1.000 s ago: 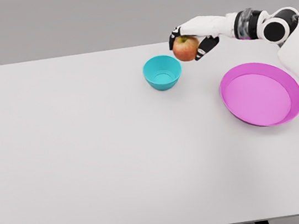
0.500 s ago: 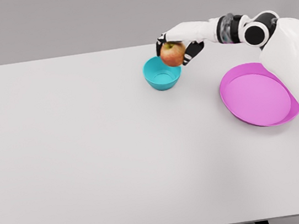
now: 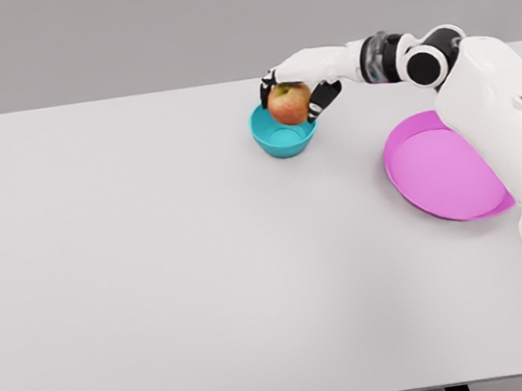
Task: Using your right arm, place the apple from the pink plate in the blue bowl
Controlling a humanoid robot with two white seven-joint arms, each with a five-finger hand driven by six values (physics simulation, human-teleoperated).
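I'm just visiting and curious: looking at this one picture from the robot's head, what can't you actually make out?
- Head view: the right edge of the round pink plate is covered by the white right arm.
- Part of the red-yellow apple is hidden by the right hand and its fingers.
- The far rim of the small blue bowl sits behind the apple.
- The left arm is outside the picture.

The bowl [image 3: 282,133] sat far on the table [image 3: 155,269], the plate [image 3: 442,170] right of it and nearer; the apple [image 3: 289,104] hung above the bowl.
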